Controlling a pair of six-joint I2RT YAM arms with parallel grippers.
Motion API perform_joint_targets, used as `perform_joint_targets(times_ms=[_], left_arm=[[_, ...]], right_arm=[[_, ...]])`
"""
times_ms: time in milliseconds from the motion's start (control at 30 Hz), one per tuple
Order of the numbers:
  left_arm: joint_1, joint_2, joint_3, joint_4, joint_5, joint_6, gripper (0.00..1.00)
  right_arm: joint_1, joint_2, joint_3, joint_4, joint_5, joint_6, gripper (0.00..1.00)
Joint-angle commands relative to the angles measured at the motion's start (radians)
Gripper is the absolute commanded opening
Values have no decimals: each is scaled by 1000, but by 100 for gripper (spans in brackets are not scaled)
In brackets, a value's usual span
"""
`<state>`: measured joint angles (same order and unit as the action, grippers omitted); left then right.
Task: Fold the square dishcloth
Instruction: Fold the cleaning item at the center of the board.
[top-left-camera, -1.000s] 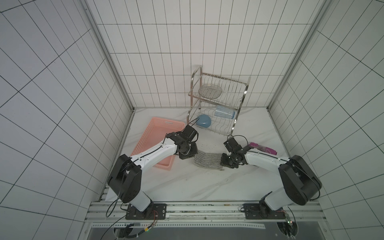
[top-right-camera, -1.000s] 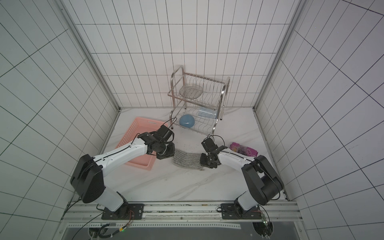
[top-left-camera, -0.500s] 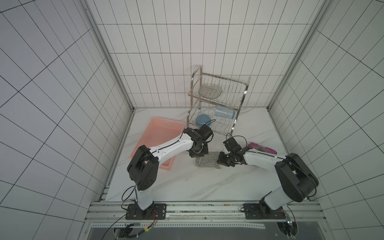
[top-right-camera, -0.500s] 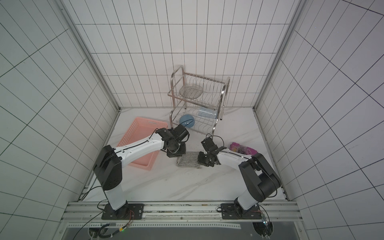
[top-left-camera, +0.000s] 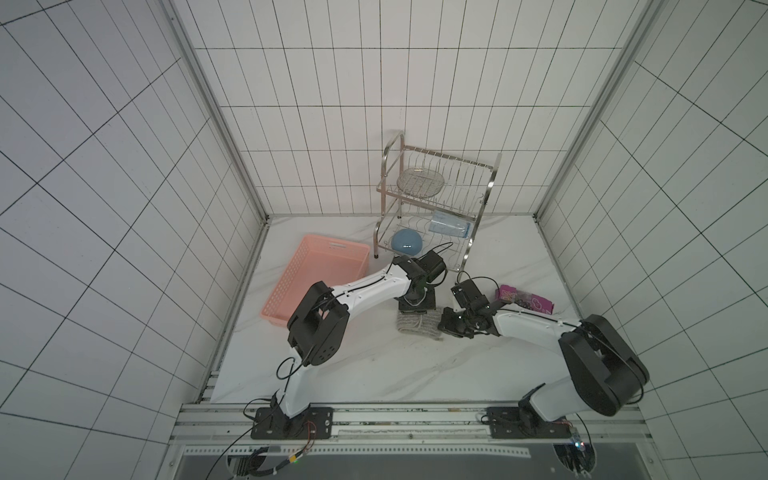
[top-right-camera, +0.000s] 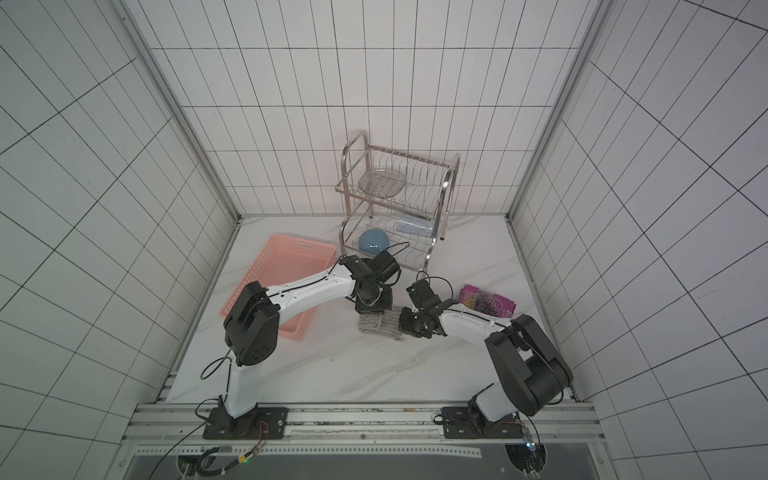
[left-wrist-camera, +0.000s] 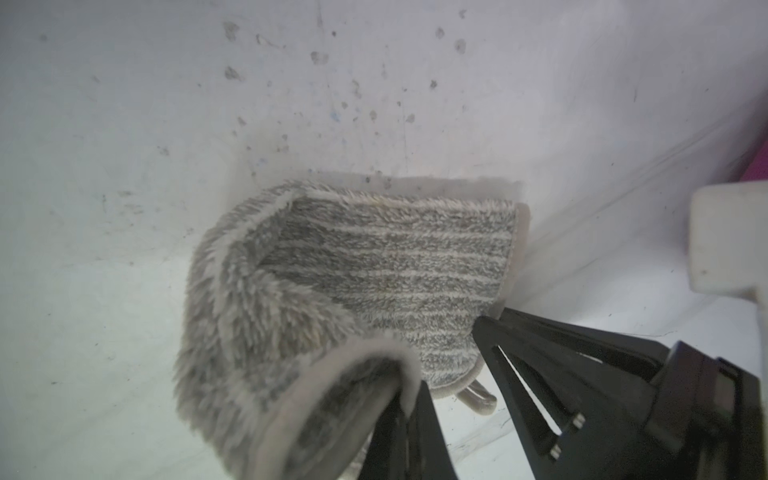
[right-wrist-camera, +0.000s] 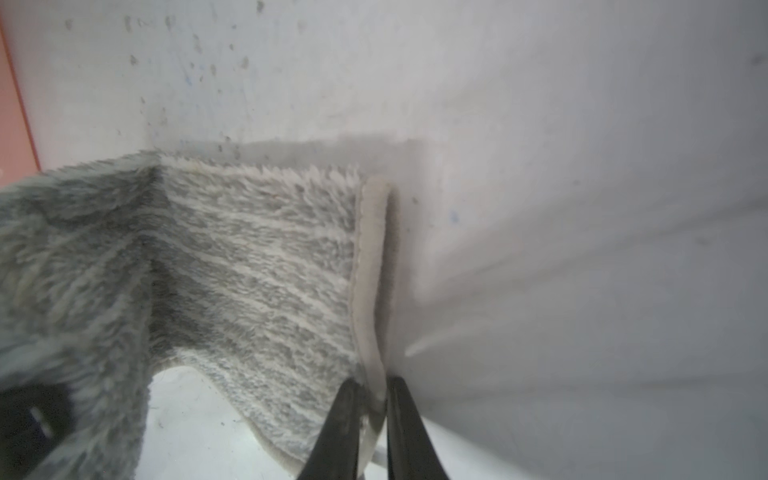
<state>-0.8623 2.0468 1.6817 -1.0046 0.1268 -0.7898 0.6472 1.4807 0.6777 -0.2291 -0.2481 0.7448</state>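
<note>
The square dishcloth (top-left-camera: 417, 328) (top-right-camera: 380, 323) lies mid-table, grey with pale stripes, its left part curled up and over the part that lies flat. In the left wrist view the dishcloth (left-wrist-camera: 374, 257) rises in a fluffy fold, and my left gripper (left-wrist-camera: 409, 399) is shut on its bound edge. From above, the left gripper (top-left-camera: 417, 309) hangs over the cloth's far side. My right gripper (top-left-camera: 444, 326) sits at the cloth's right end. In the right wrist view it (right-wrist-camera: 372, 399) is shut on the pale hem of the dishcloth (right-wrist-camera: 257, 266).
A pink basket (top-left-camera: 336, 245) stands left of the cloth, under the left arm. A steel dish rack (top-left-camera: 492, 183) at the back holds a blue bowl (top-left-camera: 406, 242). A purple snack packet (top-left-camera: 525, 303) lies right of the right gripper.
The left gripper has swung rightwards with its edge of the cloth, towards the right gripper. The cloth, spread wide a second ago, is now doubled over and narrower. The right gripper has barely moved.
</note>
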Motion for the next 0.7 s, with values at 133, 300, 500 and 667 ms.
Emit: perform_joint_targets(times_ms=[133, 300, 500, 667], left_arm=[[-1, 47, 28, 109, 127, 1, 34], [0, 9, 19, 169, 184, 0, 45], [7, -30, -28, 247, 242, -26, 41], [16, -58, -83, 361, 319, -69, 29]], right_arm=[[-14, -74, -25, -108, 114, -1, 21], [-24, -68, -23, -107, 122, -5, 21], [-30, -123, 23, -201, 186, -48, 23], [-31, -214, 59, -288, 244, -70, 26]])
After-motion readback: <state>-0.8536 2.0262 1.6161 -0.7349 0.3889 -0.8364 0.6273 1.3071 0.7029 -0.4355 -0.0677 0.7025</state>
